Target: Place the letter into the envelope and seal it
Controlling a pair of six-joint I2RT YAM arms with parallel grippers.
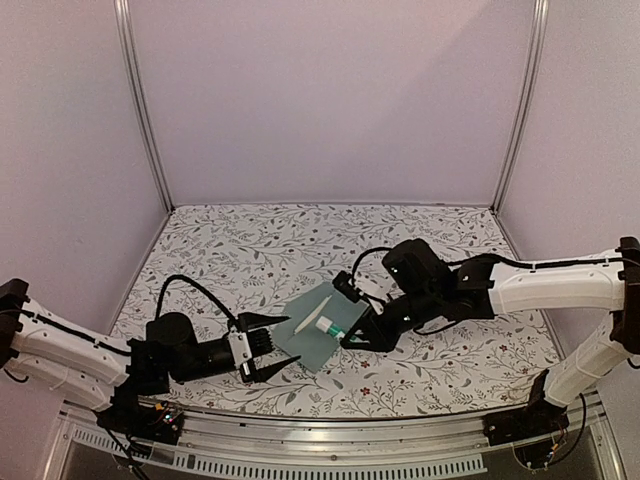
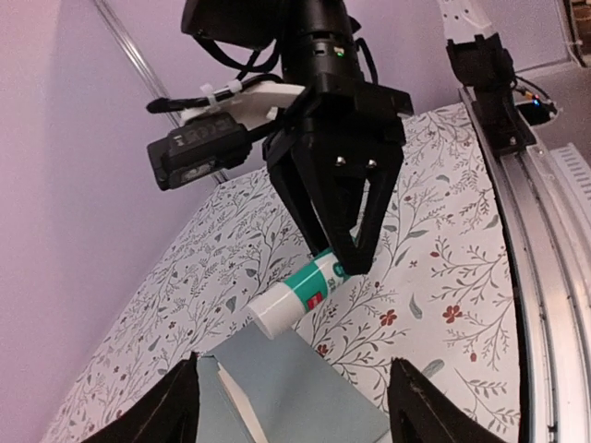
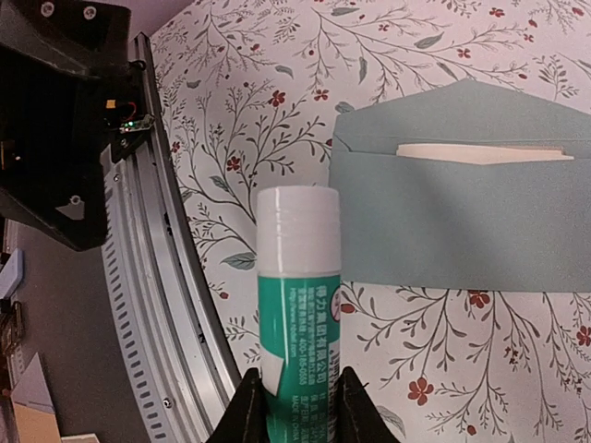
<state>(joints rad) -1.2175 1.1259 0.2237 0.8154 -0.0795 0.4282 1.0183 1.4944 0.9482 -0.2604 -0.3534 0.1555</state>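
Observation:
The teal envelope (image 1: pixel 310 350) lies flat on the floral table with its flap open. A cream strip of the letter (image 3: pixel 480 153) shows at its mouth; the rest of the sheet is hidden inside. My right gripper (image 3: pixel 297 392) is shut on a white-and-teal glue stick (image 3: pixel 297 295), whose white end hangs over the envelope's (image 3: pixel 462 221) edge. In the left wrist view the glue stick (image 2: pixel 291 300) slants down from the right gripper (image 2: pixel 342 258) toward the envelope (image 2: pixel 305 401). My left gripper (image 2: pixel 295 362) stands open at the envelope's near end, with nothing between its fingers.
A metal rail (image 3: pixel 157 277) runs along the table's near edge, with a stretch of tablecloth between it and the glue stick. White walls with metal posts (image 1: pixel 140 110) close in the back and sides. Floral tablecloth (image 1: pixel 260 240) stretches behind the envelope.

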